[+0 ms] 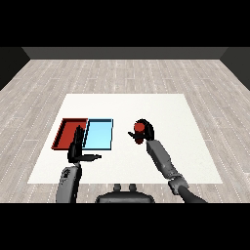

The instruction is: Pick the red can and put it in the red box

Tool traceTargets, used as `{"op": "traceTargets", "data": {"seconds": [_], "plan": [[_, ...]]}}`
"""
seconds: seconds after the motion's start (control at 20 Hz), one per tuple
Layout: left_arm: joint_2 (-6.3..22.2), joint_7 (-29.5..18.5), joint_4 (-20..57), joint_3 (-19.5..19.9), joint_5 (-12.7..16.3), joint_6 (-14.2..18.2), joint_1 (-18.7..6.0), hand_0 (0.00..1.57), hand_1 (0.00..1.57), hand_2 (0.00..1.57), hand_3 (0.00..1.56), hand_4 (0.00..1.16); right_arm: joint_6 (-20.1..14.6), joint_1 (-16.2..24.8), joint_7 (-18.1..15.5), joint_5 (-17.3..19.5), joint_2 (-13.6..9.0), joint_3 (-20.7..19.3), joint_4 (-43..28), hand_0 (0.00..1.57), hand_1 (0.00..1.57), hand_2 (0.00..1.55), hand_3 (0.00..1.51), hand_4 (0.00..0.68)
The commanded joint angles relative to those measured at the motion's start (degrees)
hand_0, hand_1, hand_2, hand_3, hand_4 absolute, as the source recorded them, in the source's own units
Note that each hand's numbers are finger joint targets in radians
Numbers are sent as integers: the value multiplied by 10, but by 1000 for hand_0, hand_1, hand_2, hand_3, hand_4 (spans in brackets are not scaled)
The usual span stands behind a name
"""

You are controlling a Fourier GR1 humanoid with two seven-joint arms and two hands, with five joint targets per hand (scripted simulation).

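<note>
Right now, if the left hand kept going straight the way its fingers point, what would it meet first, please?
The left hand points its straight fingers up the view, away from the robot. Straight on it would most likely meet the red tray near its right wall, though its height above the table is unclear and it might pass over.

Right of frame centre, the right hand (144,131) curls round the upright red can (139,128) above the white bench (161,107). At left, the red tray (65,128) touches the light blue tray (99,134); the left hand (76,149), fingers (78,135) straight, overlaps their near edge.
</note>
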Motion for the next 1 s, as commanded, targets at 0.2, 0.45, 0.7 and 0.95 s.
{"op": "traceTargets", "data": {"seconds": [0.2,0.45,0.7,0.95], "plan": [[-20,37,16,-59,-8,-8,-40,0,0,0,0,0,-27,70,66,16,6,35,-173,1438,1438,1450,1416,651],[-20,58,67,-125,1,60,-96,0,0,0,0,0,-40,39,56,-7,6,52,-150,1429,1429,1443,1421,649],[-20,77,45,-164,15,83,-92,0,0,0,0,0,-48,84,94,19,7,69,-244,1410,1410,1436,1418,653],[-20,109,52,-187,28,109,-142,0,0,0,0,0,-92,134,103,10,7,128,-316,1410,1410,1436,1418,653]]}}
